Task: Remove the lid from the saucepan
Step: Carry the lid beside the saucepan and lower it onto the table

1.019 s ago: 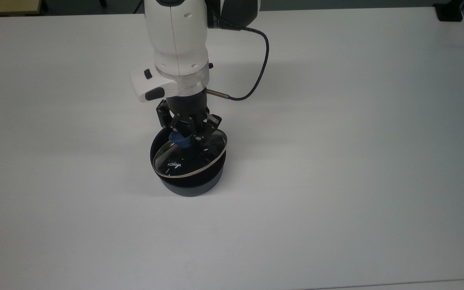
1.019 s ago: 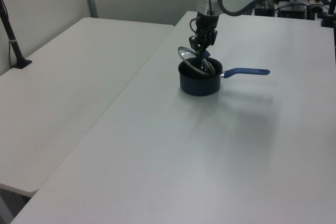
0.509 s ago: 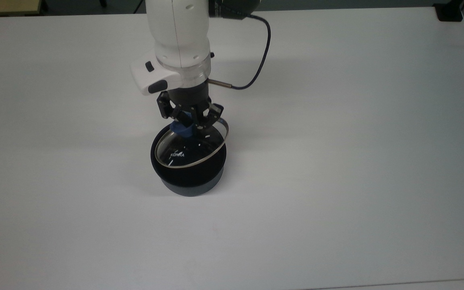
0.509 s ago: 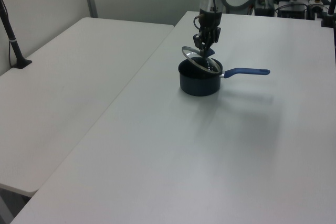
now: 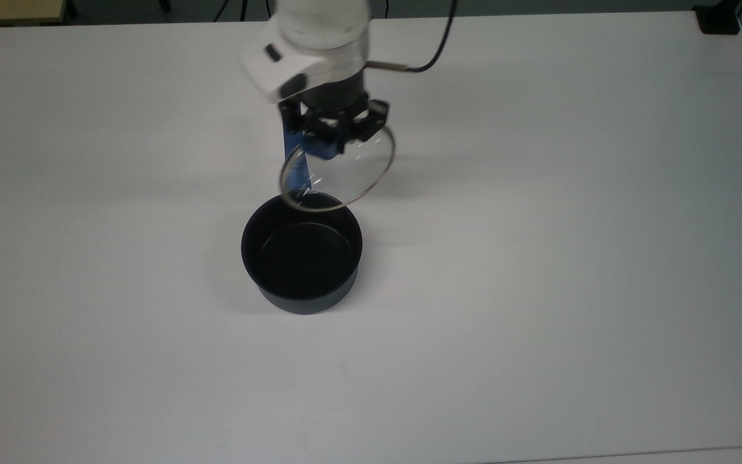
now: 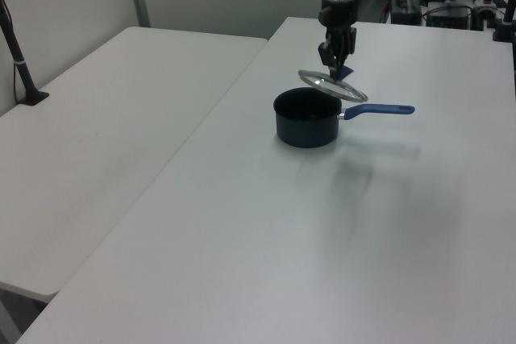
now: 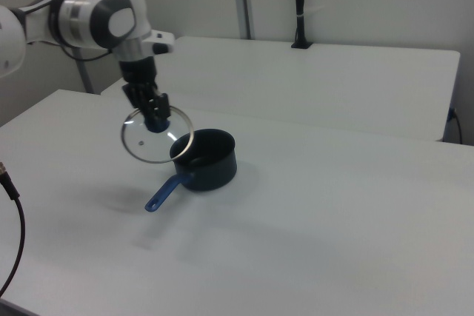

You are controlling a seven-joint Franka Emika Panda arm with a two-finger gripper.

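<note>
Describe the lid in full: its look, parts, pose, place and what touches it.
The lid is a round disc of clear glass with a thin metal rim and a blue knob at its centre. The gripper is shut on the knob and holds the lid in the air, tilted, clear of the saucepan. In the left view it hangs above the base of the pan's blue handle. Nothing else touches it; the white table shows through the glass.

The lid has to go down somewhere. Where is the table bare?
The claw holds the lid above the table. Bare stretches lie on the top view's right and left of the saucepan, and below it. Crowded: where its handle lies under the lid.
</note>
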